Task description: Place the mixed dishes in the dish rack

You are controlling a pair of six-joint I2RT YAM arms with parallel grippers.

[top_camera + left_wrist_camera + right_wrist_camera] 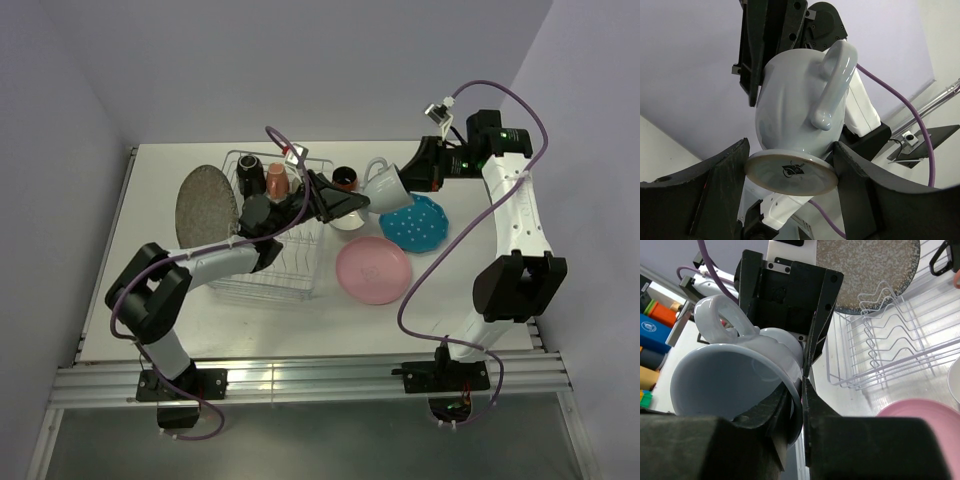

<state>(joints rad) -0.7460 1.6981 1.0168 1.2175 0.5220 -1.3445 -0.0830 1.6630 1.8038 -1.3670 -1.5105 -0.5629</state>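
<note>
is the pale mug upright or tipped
Tipped: the pale mug lies sideways in the air, rim pinched in the right claw, foot toward the left claw.

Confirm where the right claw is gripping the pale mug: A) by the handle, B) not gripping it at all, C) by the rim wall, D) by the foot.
C: the right claw is pinched across the rim wall of the pale mug, with one finger inside the cup.

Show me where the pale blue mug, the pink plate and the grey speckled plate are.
pale blue mug (pixel 785 110): left wrist view, on its body beside the handle.
pink plate (pixel 373 270): top external view, on its centre.
grey speckled plate (pixel 207 205): top external view, on its face.
</note>
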